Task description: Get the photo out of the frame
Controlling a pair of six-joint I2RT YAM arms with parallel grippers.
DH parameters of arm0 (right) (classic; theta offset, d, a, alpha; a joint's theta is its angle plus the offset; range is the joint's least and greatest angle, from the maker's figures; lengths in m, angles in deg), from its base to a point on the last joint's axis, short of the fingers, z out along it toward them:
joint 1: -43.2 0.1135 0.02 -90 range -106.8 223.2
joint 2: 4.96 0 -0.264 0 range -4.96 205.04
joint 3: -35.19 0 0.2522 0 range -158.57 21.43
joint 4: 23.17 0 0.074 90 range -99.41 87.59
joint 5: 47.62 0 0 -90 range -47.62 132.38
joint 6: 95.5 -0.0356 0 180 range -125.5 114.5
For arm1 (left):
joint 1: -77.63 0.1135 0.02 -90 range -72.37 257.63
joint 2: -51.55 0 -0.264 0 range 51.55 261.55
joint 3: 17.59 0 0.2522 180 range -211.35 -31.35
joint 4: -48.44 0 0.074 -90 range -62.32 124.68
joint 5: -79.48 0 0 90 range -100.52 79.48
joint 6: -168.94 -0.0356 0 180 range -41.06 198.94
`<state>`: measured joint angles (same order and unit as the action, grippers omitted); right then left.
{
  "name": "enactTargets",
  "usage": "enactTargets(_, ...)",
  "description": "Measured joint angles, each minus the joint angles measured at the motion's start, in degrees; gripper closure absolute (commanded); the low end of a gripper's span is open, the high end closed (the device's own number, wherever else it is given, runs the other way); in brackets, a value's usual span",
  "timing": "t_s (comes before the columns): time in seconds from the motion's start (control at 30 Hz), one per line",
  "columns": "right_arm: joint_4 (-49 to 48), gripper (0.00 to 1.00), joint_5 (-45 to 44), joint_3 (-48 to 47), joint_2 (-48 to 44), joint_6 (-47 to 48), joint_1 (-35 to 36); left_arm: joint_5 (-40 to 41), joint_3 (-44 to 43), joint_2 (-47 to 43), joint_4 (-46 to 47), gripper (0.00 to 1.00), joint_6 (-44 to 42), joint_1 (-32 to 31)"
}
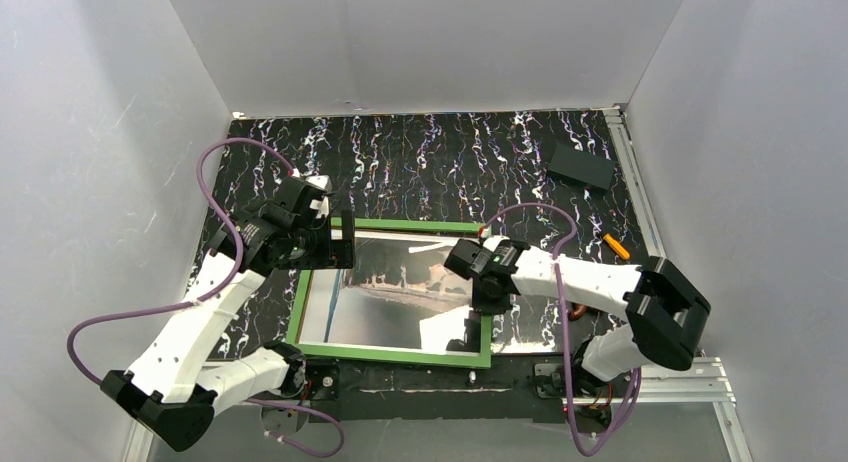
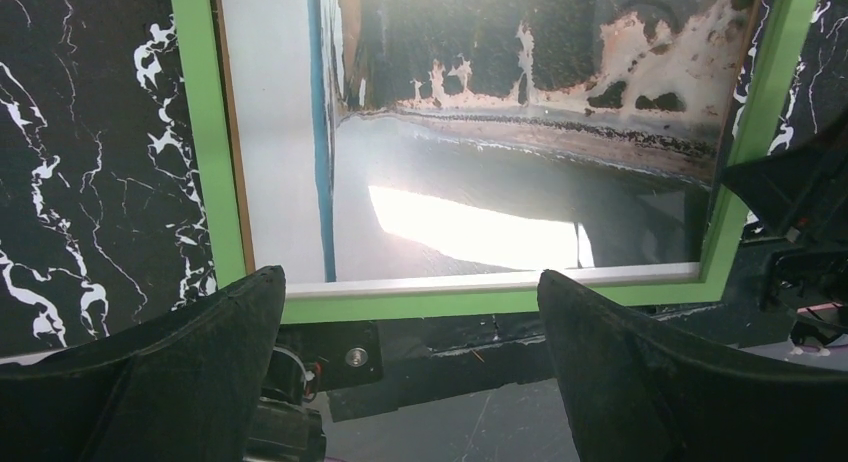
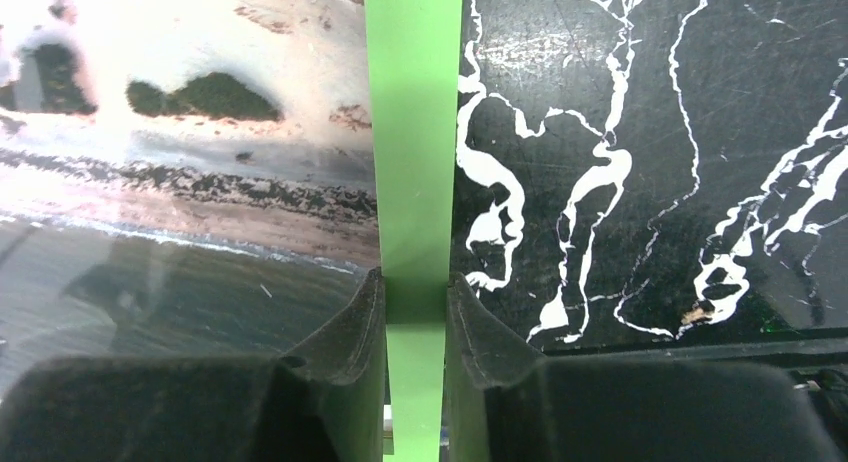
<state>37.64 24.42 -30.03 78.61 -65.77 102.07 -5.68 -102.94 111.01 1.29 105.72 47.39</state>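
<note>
Early going: the photo sits fully inside the green frame, right claw clamped on its side rail, left claw spread wide above.

The right tool grips the green bar of the frame, one finger pressed on each side of it. The photo, with bright glare, lies beside the bar; the black, white-veined counter lies opposite.
</note>
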Motion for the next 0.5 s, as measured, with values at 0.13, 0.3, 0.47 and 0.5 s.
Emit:
enactTargets(0.13, 3.2, 0.99, -0.2, -2.3, -2.1, 0.2, 0.1, 0.5, 0.0, 0.0, 0.0, 0.02, -0.6, 0.0)
enactTargets(0.3, 6.7, 0.99, 0.5, -5.7, -4.6, 3.1, -2.2, 1.3, -0.4, 0.0, 0.0, 0.02, -1.7, 0.0)
enactTargets(0.47, 8.6, 0.99, 3.7, -10.4, -4.6, 9.2, -7.3, 2.0, -0.8, -0.4, 0.0, 0.02, -2.7, 0.0)
enactTargets(0.5, 9.1, 0.99, 4.1, -11.6, -4.5, 9.9, -7.9, 2.2, -0.8, -0.6, 0.0, 0.02, -3.0, 0.0)
